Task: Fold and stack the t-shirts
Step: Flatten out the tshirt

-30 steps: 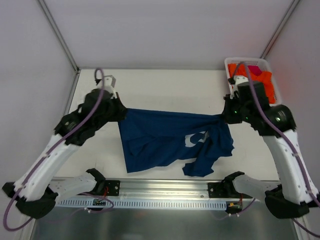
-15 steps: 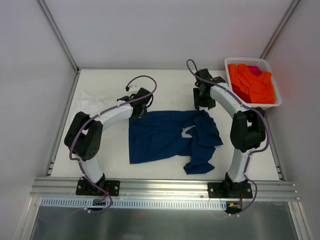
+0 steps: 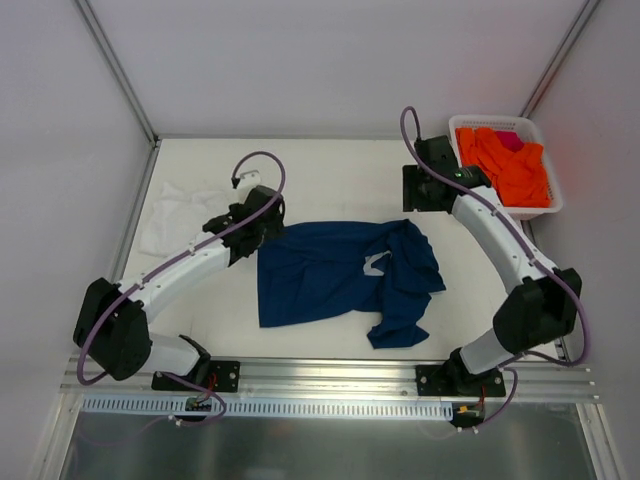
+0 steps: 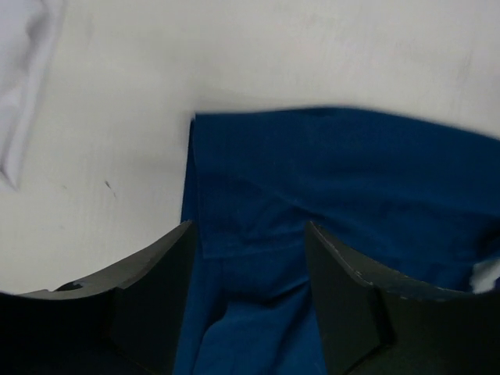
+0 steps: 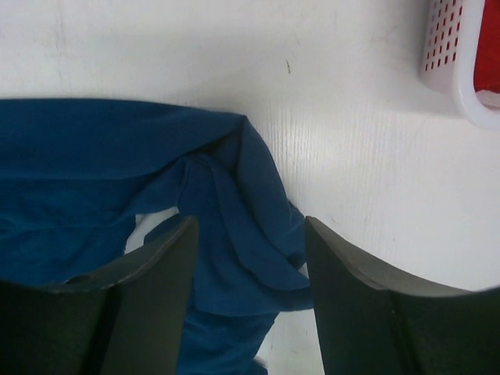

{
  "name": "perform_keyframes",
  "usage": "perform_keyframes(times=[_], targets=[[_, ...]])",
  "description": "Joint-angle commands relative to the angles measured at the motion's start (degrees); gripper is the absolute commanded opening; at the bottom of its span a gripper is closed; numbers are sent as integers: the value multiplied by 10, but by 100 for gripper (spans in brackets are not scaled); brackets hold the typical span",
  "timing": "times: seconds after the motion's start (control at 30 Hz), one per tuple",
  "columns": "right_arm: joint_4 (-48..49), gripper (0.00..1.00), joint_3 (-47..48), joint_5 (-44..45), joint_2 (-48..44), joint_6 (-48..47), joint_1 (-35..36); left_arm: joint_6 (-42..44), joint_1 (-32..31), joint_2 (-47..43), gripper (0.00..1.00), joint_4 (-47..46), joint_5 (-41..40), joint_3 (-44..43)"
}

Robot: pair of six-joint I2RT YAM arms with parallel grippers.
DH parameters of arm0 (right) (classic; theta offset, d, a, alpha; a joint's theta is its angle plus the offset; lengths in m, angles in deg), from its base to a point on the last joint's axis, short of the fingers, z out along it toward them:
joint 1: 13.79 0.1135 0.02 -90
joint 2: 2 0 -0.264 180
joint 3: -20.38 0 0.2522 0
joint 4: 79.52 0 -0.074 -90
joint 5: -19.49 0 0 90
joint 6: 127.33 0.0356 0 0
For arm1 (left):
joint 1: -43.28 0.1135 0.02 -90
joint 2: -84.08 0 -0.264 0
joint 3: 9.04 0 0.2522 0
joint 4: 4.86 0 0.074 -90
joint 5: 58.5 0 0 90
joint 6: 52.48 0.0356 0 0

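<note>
Two tees were on the table (image 3: 330, 170) at this point. The navy blue t-shirt (image 3: 320, 280) lay about in the middle, fairly flat on its left half but bunched up and folded over itself on the right, so only a sliver of the pale print (image 3: 375, 264) peeked out. The white t-shirt (image 3: 175, 212) lay folded flat over by the left edge, apart from the navy one.

The left gripper (image 3: 262, 226) was at the navy tee's far-left corner. In the wrist view its fingers (image 4: 156, 305) were spread wide with the shirt corner (image 4: 258, 180) showing between them, and nothing was pinched. The right gripper (image 3: 416, 198) was just past the far-right corner, with its fingers (image 5: 351, 305) spread the same way above the rumpled blue folds (image 5: 234, 195) and gripping nothing. I couldn't tell whether either set of tips touched the fabric.

Over in the far-right corner was a white plastic basket (image 3: 495, 119) full of orange cloth (image 3: 510, 165), well clear of both shirts.
</note>
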Motion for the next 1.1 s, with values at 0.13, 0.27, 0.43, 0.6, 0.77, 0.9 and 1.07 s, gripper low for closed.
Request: perform_keyframes(times=[0.13,0.27,0.43,0.6,0.77,0.9,1.07], targets=[[-3,60,-94,21,-87,28,35,-46,-6,20,65,-102,127,149],[3,60,-129,24,-129,32,46,-45,-5,23,66,-133,143,173],[3,61,-149,24,-155,47,57,-13,-6,23,65,-212,153,208],[-1,61,-157,27,-169,47,59,4,-6,28,64,-234,141,207],[-3,61,-166,18,-165,51,61,5,-5,46,64,-229,135,206],[-2,61,-174,21,-161,54,64,4,-5,46,63,-216,127,200],[5,61,-180,16,-152,60,65,7,-5,37,62,-187,109,190]])
